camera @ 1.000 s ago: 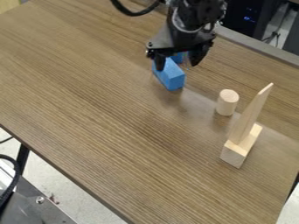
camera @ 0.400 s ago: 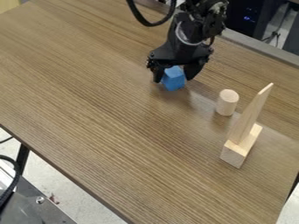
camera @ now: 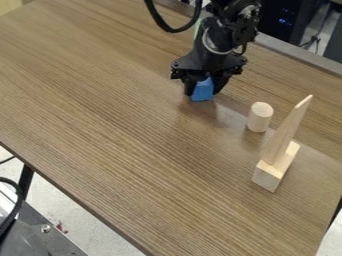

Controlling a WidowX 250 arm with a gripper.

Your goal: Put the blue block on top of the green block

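As the tool (camera: pixel 204 91) hangs low over the bench (camera: pixel 100 125), its fingers are drawn in snug on the blue block (camera: pixel 203 92), right there near the wooden cylinder (camera: pixel 260 117)!

The hand (camera: pixel 204 93) is lower than in the first earlier picture, and its fingers, spread wide then, are now drawn in against the blue block (camera: pixel 202 91) from both sides. The block is turned: its near end, cornerwise to the camera before, now faces it more squarely. The black cable (camera: pixel 173 29) loops farther right and lower than at first. A pale green sliver (camera: pixel 198 28) now shows beside the arm (camera: pixel 220 37).
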